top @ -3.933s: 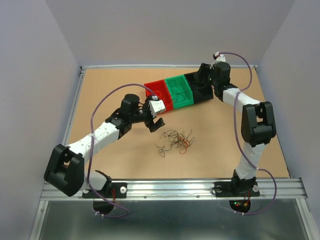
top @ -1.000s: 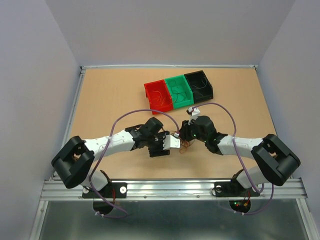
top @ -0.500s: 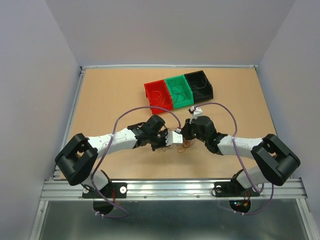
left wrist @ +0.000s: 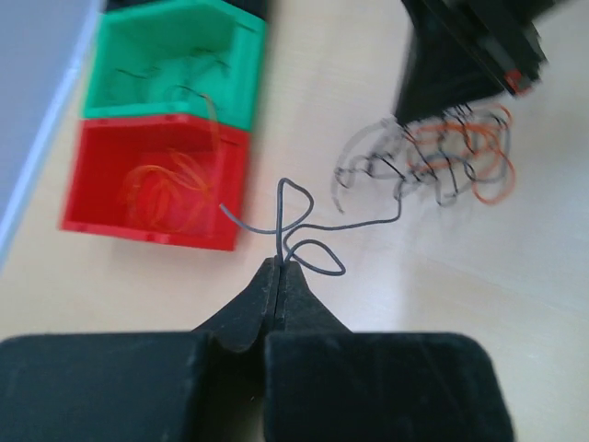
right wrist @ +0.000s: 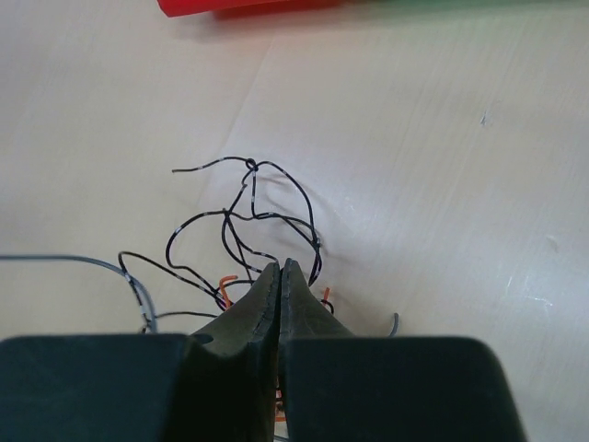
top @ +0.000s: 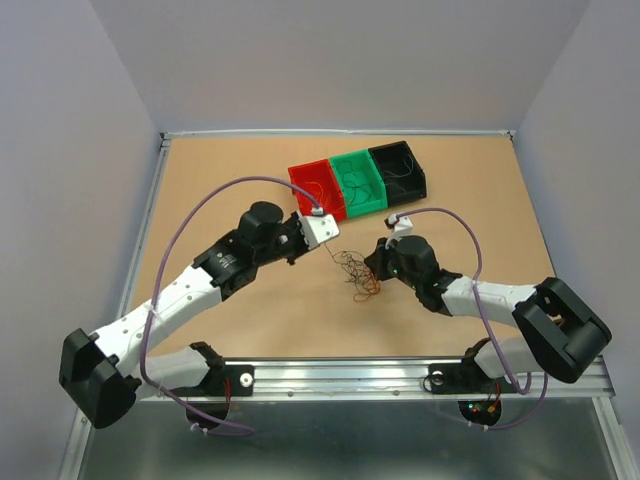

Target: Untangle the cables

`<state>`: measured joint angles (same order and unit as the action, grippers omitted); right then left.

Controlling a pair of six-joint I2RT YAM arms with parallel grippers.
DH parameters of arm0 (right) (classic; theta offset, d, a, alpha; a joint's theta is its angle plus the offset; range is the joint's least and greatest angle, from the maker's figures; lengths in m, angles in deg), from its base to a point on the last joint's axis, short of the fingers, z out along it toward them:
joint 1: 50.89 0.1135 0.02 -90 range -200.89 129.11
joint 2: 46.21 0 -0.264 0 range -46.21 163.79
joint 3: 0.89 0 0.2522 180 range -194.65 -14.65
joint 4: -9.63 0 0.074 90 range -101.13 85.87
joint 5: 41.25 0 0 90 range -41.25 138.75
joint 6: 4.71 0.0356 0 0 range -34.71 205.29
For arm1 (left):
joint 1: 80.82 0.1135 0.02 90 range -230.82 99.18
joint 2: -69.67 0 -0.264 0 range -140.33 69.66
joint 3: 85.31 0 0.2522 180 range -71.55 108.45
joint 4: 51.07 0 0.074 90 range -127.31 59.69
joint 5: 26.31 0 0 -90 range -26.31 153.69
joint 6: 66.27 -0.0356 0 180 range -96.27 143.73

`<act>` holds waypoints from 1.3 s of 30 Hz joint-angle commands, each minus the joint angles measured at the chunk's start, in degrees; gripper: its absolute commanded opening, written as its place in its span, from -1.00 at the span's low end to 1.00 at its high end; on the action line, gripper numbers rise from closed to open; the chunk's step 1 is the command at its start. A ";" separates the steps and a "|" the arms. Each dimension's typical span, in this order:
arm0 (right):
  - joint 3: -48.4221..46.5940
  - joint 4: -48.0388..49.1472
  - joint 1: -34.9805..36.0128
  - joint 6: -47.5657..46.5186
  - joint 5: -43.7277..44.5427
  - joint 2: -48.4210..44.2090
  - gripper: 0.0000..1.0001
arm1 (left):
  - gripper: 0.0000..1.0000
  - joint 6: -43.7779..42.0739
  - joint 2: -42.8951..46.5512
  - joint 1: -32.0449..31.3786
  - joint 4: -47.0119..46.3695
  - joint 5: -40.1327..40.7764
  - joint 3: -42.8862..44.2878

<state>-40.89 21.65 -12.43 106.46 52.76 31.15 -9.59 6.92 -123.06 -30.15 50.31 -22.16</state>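
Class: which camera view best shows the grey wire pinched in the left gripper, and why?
The left wrist view: the grey wire curls sharp from the shut jaws of the left gripper. The top view shows only a hair-thin strand toward the clump; the right wrist view, a grey strand at its left edge, possibly the same.

Tan tabletop [top: 230,180], pale grey walls [top: 340,60].

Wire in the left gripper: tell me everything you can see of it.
The wire is hair-thin, dark grey and stiff-looking like metal, bent into two small loops. The left gripper, shut, pinches it near one end. A short free tail points toward the red bin. The long part runs right into the clump held by the right gripper. It is kinked, not taut. Whether it touches the table is unclear.
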 commanded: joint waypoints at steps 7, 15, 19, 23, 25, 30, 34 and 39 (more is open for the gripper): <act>0.22 4.28 0.39 -0.69 -7.87 1.83 -0.99 | -1.00 8.34 5.08 5.76 -0.83 22.51 22.40; 1.28 6.55 0.39 -1.92 -15.07 1.56 -0.99 | -1.00 10.73 6.23 5.76 1.72 25.42 33.75; 1.19 6.74 0.48 -1.74 -15.26 1.65 -0.76 | -1.00 10.12 6.40 5.68 -1.00 32.11 35.17; 1.10 8.84 0.48 -2.45 -17.45 0.95 0.02 | -1.00 10.55 7.55 5.76 0.04 21.69 34.55; 0.84 9.72 0.48 -3.49 -18.77 0.07 0.10 | -1.00 10.91 7.28 5.68 0.75 19.29 34.20; -0.57 10.34 0.48 -6.75 -17.28 -1.25 0.21 | -1.00 12.49 7.98 5.76 1.28 16.38 33.94; -1.71 13.50 0.48 -9.38 -23.32 -1.95 0.65 | -1.00 13.89 9.30 5.68 1.28 13.66 33.23; -4.07 19.30 0.48 -14.82 -29.93 -2.66 0.69 | -1.00 14.95 9.83 5.76 0.67 8.21 30.87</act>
<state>-40.85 32.38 -12.43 97.41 29.20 30.30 3.59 15.51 -117.12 -26.74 63.62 10.10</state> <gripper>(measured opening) 0.843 0.018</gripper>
